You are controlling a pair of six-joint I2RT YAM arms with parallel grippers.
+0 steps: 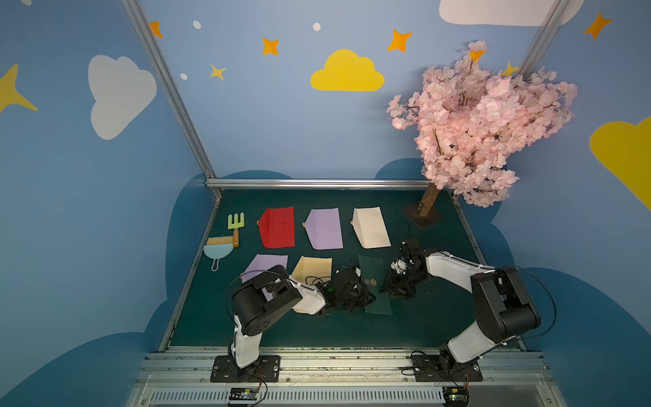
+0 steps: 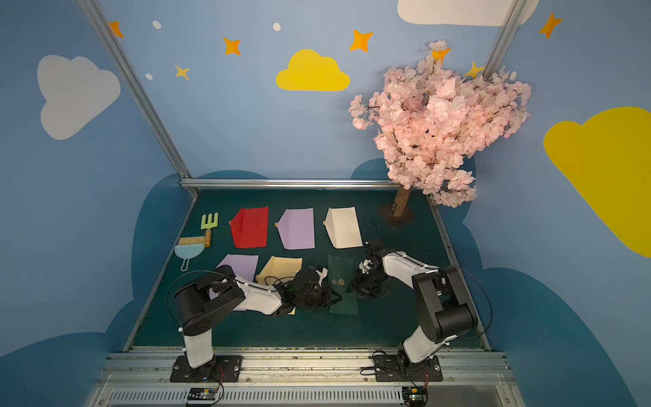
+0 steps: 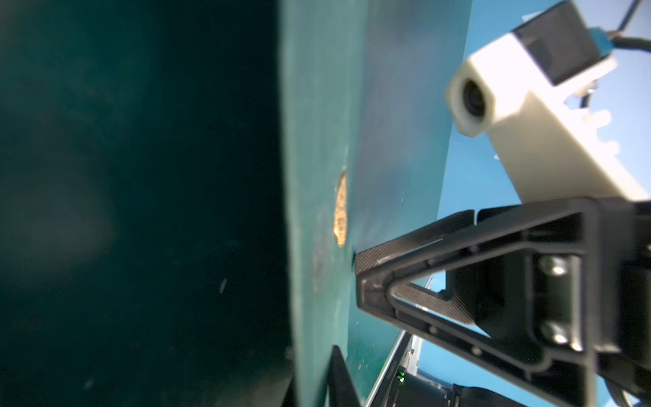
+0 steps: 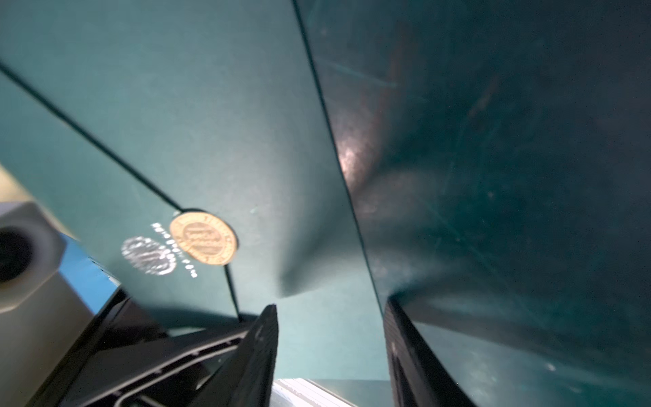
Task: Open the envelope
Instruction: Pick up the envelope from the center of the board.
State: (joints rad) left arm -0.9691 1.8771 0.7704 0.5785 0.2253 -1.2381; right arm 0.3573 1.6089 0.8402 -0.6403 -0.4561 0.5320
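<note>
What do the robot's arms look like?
Both the left arm and right arm have smooth white shells between chunky black joints, with thin black cables looping alongside. Each stands on a black bolted plate. The right gripper has black, wedge-shaped fingers with ribbed pads, and a white boxy camera sits on its wrist.

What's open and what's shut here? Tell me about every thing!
green envelope, flap shut, gold seal stuck on
red envelope, flap open
back purple envelope, flap open
white envelope, flap open
front purple envelope, partly hidden, cannot tell
tan envelope, partly hidden, cannot tell
left end effector, shut on the green envelope's edge
right end effector, open
</note>
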